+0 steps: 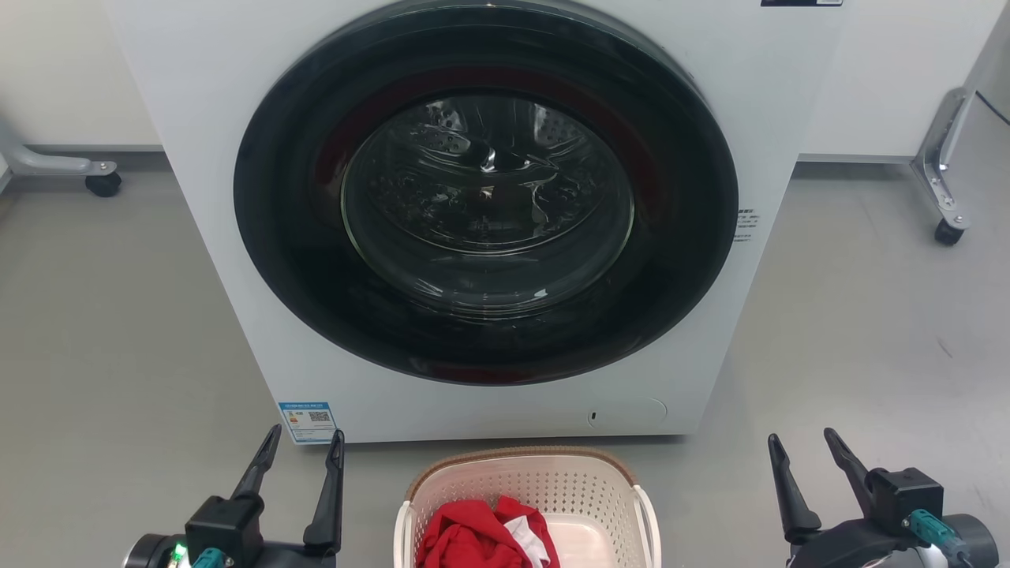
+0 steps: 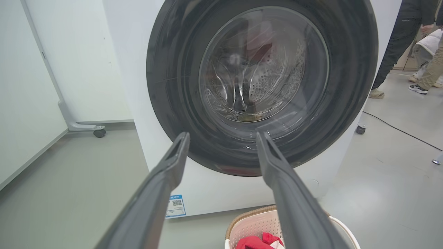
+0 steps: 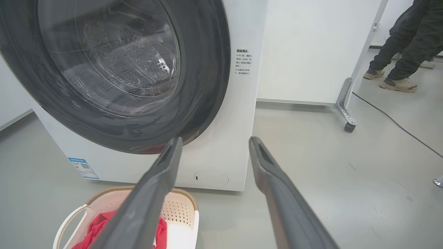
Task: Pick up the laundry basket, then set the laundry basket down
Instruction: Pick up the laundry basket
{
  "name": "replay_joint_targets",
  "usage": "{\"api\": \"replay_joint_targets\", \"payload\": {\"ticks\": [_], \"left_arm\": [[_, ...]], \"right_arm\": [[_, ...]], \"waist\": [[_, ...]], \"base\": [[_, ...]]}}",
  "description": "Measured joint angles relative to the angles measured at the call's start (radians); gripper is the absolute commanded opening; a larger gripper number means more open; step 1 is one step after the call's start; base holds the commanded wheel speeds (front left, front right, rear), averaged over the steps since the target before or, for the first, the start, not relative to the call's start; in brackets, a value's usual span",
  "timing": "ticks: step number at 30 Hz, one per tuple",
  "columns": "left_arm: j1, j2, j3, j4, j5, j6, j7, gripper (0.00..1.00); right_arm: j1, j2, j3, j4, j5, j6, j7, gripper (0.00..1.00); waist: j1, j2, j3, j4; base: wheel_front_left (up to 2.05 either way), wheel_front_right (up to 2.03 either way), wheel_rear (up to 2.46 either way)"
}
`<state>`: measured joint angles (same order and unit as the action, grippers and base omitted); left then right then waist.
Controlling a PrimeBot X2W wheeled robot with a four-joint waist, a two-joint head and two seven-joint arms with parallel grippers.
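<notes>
Nearest: left gripper [image 1: 308, 432] and right gripper [image 1: 801, 435], fingers spread, both empty. Between them, touching neither: basket [image 1: 552, 489], standing on the floor [image 1: 852, 331], red clothes [image 1: 465, 540] inside. Just behind: washer [image 1: 213, 260], door [image 1: 485, 197] shut. Farther right: people's legs [image 3: 398, 58]. Progress, by my judgement: nothing done yet; grasp, lift and set-down all remain.

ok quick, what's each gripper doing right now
Left gripper: open, holding nothing.
Right gripper: open, holding nothing.
</notes>
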<state>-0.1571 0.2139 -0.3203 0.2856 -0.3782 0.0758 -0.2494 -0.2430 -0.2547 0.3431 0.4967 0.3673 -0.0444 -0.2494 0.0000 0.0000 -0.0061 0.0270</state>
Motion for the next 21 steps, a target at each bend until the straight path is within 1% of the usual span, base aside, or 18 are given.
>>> {"api": "replay_joint_targets", "payload": {"ticks": [21], "left_arm": [[0.000, -0.006, 0.001, 0.041, -0.011, 0.004, 0.028, 1.00]], "right_arm": [[-0.013, 0.004, -0.012, 0.014, 0.002, 0.000, 0.000, 1.00]], "waist": [[0.0000, 0.0000, 0.000, -0.002]], "base": [[0.00, 0.00, 0.00]]}}
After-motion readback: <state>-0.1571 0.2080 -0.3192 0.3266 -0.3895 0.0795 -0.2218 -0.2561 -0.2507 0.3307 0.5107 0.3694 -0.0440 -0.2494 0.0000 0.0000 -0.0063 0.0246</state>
